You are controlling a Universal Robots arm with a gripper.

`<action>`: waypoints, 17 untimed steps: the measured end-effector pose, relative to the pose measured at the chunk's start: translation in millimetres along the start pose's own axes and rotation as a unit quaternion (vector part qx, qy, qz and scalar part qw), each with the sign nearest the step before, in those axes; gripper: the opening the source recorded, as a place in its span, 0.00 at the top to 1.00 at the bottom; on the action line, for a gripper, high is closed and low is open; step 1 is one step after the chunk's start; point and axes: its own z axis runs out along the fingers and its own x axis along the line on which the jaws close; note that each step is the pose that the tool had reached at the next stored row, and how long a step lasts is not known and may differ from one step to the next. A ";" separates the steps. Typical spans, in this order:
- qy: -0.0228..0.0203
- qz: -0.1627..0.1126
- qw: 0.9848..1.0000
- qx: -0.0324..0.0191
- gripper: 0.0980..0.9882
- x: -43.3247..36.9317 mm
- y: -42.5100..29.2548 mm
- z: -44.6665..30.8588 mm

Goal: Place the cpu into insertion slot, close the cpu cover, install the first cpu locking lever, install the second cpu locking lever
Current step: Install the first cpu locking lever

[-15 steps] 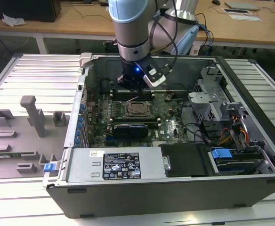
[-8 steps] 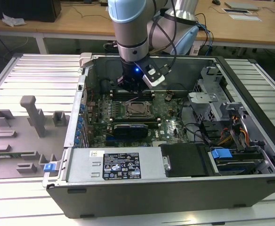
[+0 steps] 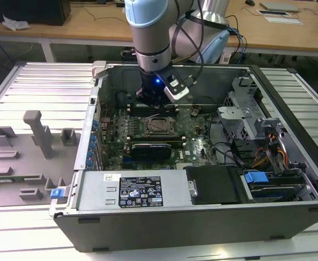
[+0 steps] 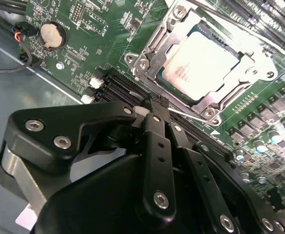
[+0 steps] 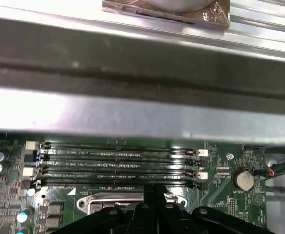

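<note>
The cpu (image 4: 201,66), a silvery-beige square, lies flat in the insertion slot (image 3: 160,126) on the green motherboard. The cpu cover (image 4: 158,48), a silver frame with a large window, is down around the chip. A thin bright lever rod (image 4: 193,117) runs along the socket edge nearest my fingers. My gripper (image 4: 151,103) hangs just beside that edge, between the socket and the black memory slots (image 5: 118,165). Its two black fingers are shut together and I see nothing between them. In the exterior view the gripper (image 3: 158,104) stands over the board just behind the socket.
The open computer case wall (image 5: 142,102) rises close behind the memory slots. A coin battery (image 4: 52,35) and black cables lie to one side. A long black card (image 3: 158,148) sits in front of the socket, with the power supply (image 3: 132,190) and drive cage (image 3: 246,119) around the board.
</note>
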 end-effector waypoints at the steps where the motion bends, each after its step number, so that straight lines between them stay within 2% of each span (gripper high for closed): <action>1: 0.000 0.001 1.000 0.000 0.99 0.1 0.6 0.6; 8: -0.003 0.020 1.000 0.006 0.99 0.0 4.2 5.9; 12: -0.008 0.057 0.998 0.015 0.99 0.0 6.3 12.8; 17: -0.009 0.068 0.997 0.024 0.99 -0.2 6.1 14.7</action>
